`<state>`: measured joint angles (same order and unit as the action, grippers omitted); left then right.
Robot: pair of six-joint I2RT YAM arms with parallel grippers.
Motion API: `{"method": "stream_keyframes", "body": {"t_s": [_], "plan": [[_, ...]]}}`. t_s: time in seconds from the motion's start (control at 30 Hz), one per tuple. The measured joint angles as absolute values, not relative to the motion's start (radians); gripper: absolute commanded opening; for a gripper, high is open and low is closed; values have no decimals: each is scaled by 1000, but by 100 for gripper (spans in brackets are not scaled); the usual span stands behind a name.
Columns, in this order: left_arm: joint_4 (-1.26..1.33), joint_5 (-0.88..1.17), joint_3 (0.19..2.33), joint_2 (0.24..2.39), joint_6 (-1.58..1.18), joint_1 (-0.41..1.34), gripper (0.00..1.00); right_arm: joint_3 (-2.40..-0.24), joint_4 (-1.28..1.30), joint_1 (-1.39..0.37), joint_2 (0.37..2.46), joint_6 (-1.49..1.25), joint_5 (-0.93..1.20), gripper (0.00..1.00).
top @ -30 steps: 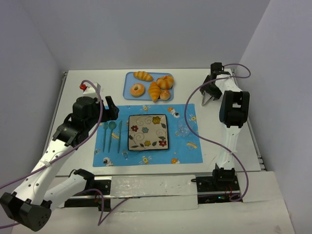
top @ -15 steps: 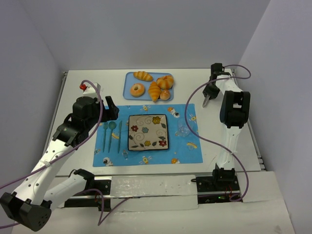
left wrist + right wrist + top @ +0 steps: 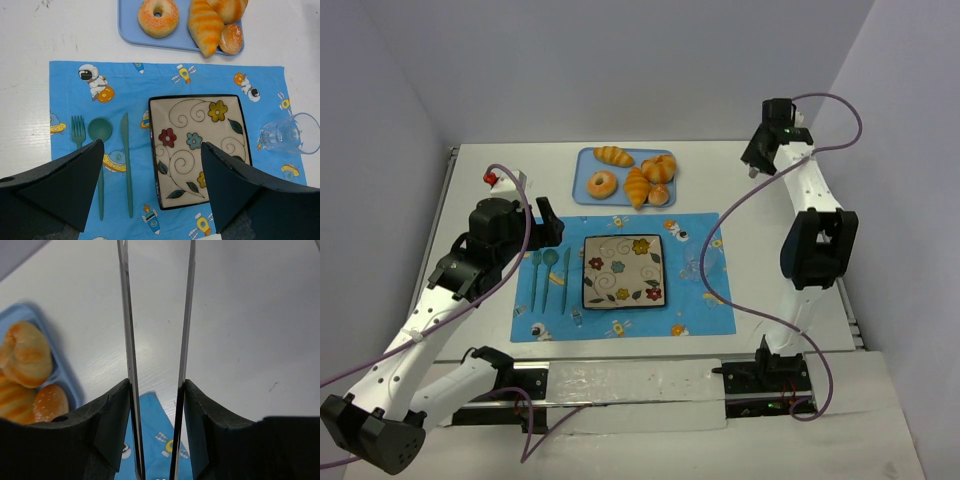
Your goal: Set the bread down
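- Since a second ago my right arm has stretched up and back, carrying the right tool (image 3: 156, 285) from low over the desk (image 3: 500, 160) beside the mat (image 3: 705, 310) to a spot high over the far right corner.
- That tool's fingers (image 3: 128, 330) have narrowed and now stand a small way apart, with a pair of metal tongs held between them.
- My left tool (image 3: 152, 146) hangs over the mat's left half, fingers spread wide and holding nothing.
- On the far side of the desk, the blue tray (image 3: 583, 160) holds five pastries: a croissant (image 3: 613, 155) at the back, a donut (image 3: 602, 184) at the front left, a striped roll (image 3: 637, 187) in the middle, and a scored bun (image 3: 660, 168) on the right.
- Also in the tray, the bread (image 3: 659, 195) sits in the near right corner, right beside the roll and just in front of the bun.
- A square flowered plate (image 3: 623, 270) lies mid-mat, with a fork (image 3: 77, 132), spoon (image 3: 100, 130) and knife (image 3: 125, 150) to its left.
- A clear glass (image 3: 290, 134) stands on the mat to the plate's right.
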<state>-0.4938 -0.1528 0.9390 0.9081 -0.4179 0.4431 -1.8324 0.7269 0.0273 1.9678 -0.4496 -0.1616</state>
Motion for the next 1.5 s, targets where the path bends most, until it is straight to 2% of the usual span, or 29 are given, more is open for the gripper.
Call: {"method": "stream_keyframes", "body": {"t_s": [0.33, 0.67, 0.9, 1.2, 1.5], "plan": [[-494, -153, 939, 908, -418, 443, 88, -1804, 734, -31, 1808, -440, -188, 51], [-494, -154, 939, 921, -418, 443, 88, -1689, 737, -270, 1590, -406, -210, 52], [-494, -154, 939, 929, -418, 442, 88, -1568, 726, -361, 1457, -400, -196, 51], [-494, -154, 939, 937, -418, 441, 88, -1413, 707, -445, 1435, -399, -171, 50], [-494, -155, 939, 942, -418, 439, 88, -1430, 659, -450, 1505, -403, -162, 49]]}}
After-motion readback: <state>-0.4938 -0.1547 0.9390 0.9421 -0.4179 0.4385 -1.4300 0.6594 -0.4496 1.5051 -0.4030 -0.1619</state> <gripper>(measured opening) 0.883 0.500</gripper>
